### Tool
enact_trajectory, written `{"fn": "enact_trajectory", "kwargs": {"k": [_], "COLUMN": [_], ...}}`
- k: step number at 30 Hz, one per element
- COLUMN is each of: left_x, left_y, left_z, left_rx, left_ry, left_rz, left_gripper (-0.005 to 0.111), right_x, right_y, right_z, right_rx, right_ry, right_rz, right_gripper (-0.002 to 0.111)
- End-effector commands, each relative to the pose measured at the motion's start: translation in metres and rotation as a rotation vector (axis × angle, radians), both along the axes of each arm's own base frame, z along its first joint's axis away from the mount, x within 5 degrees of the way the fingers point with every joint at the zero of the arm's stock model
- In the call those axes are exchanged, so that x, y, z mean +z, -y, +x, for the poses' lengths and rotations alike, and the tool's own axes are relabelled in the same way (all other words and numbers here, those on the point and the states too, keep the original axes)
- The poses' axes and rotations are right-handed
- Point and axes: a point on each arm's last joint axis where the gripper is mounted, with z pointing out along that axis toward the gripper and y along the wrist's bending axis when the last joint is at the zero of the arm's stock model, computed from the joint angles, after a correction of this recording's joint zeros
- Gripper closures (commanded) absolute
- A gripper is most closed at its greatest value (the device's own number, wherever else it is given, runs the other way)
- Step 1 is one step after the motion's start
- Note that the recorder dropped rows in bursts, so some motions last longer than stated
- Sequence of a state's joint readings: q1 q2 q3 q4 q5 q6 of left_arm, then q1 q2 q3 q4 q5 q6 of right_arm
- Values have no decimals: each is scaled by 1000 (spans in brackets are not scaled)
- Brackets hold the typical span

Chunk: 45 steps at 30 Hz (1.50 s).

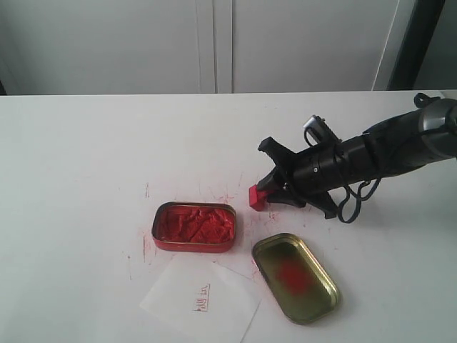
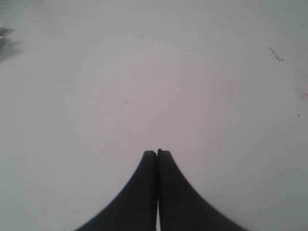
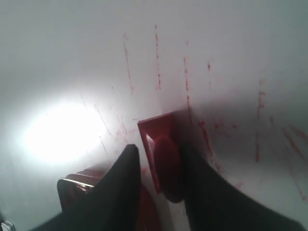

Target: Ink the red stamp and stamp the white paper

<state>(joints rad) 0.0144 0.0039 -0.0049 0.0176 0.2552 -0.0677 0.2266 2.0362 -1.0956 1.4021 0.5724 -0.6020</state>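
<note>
On ink-streaked tabletop [image 1: 107, 157]: right tool [image 3: 159, 148] jaws seemingly parted astride glossy square-based red stamp [image 3: 155, 126]; left tool [image 2: 157, 153] closed.

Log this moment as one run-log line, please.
right gripper: open, flanking stamp on table | left gripper: shut over table | paper: imprinted | ink tin: open

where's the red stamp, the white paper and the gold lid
red stamp [image 1: 256, 196], exterior view, its square base
white paper [image 1: 175, 296], exterior view, blank left part
gold lid [image 1: 314, 293], exterior view, inner face
</note>
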Motion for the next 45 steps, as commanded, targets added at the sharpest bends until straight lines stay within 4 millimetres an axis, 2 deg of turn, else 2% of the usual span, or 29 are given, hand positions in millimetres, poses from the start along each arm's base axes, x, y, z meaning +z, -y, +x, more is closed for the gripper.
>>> {"fn": "enact_trajectory", "kwargs": {"k": [1, 9, 16, 22, 26, 30, 38, 45], "left_x": [-1, -1, -1, -1, -1, -1, -1, -1], "left_y": [0, 0, 0, 0, 0, 0, 0, 0], "left_z": [0, 0, 0, 0, 0, 0, 0, 0], "left_rx": [2, 2, 2, 2, 2, 2, 2, 2], "left_ry": [-2, -2, -2, -2, -2, -2, -2, -2], "left_rz": [-4, -4, -4, -4, -4, -4, -4, -4], "left_gripper": [107, 107, 107, 107, 107, 107, 107, 107], "right_x": [-1, 10, 21, 24, 32, 43, 71, 86], "right_y": [4, 14, 26, 30, 32, 32, 30, 31], "right_z": [1, 1, -11, -24, -32, -40, -57, -74], "right_rx": [-17, -99, -176, -173, -126, -27, 155, 296], "right_ry": [-5, 15, 71, 71, 102, 148, 211, 198], "right_rz": [-14, -92, -167, -186, -210, -252, -276, -307], "right_gripper": [76, 76, 76, 79, 90, 108, 108, 108]}}
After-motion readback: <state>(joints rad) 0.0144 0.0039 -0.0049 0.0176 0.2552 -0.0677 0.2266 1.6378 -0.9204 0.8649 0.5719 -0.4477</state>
